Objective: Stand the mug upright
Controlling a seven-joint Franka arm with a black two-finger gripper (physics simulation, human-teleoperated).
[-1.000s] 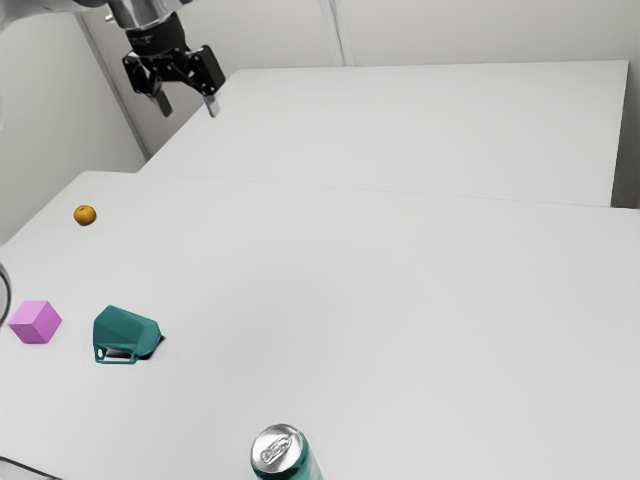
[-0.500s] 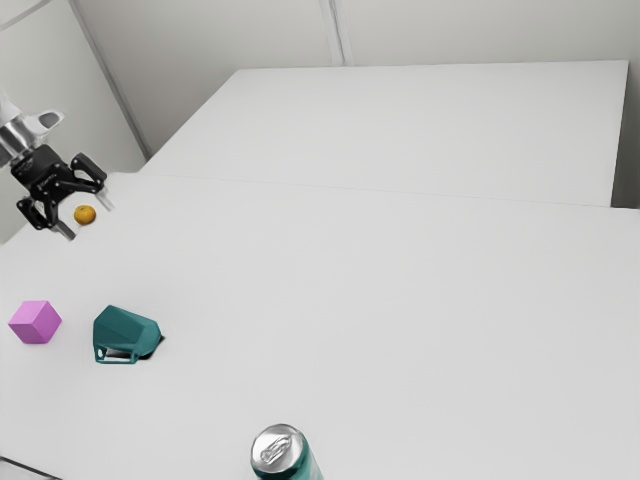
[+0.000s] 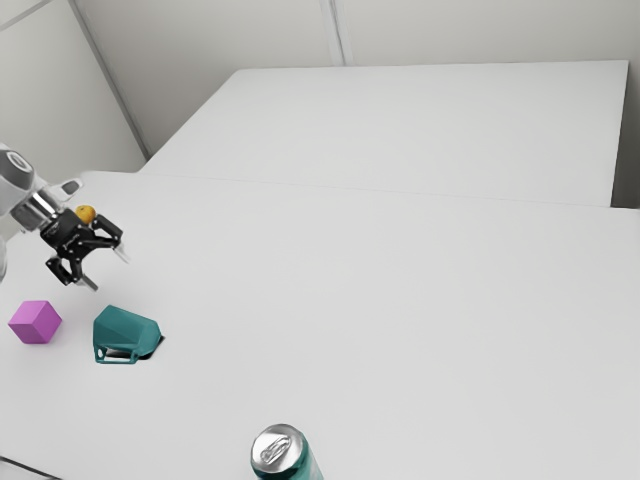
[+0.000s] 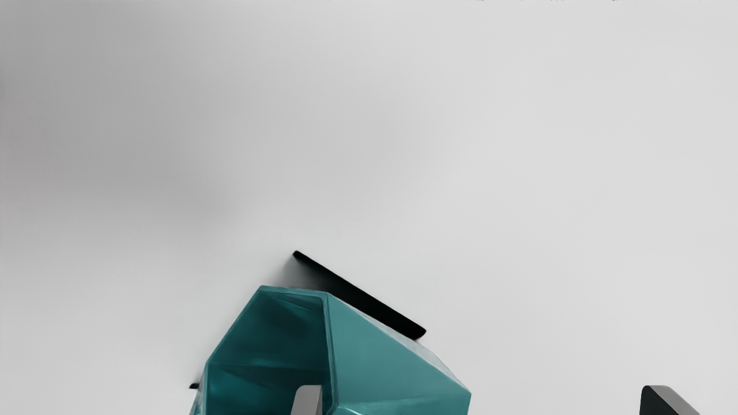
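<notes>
On the white table (image 3: pixel 350 320), toward its edge at the exterior view's left, the blue-green mug with flat sides (image 3: pixel 127 328) still lies tipped over. Your black two-finger gripper (image 3: pixel 107 270) has just come closer to it, fingers spread wide, holding nothing. It looks like you're reaching for the mug, which still needs standing up.

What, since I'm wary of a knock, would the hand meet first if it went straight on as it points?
Probably the teal mug: in the wrist view, one finger of the hand overlaps its open mouth. Depth is unclear, though.
</notes>
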